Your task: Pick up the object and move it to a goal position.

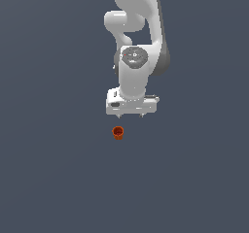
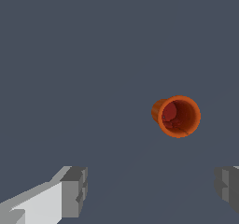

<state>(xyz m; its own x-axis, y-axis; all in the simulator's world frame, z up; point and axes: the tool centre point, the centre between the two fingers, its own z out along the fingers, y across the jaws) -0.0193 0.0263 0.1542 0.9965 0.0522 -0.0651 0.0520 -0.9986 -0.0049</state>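
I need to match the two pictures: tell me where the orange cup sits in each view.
Exterior view: the cup stands on the grey floor just below the hand, slightly toward the exterior view's left of it.
Wrist view: the cup stands upright, mouth toward the camera, beyond the gap between the open fingers.
Shared landmark: the hand's fingers.

The cup is orange-red outside, with a darker, mottled red inside. The arm is white with grey joints and a grey disc bearing small red marks. The gripper is white with grey fingertips. The floor is plain slate blue-grey, unpatterned.
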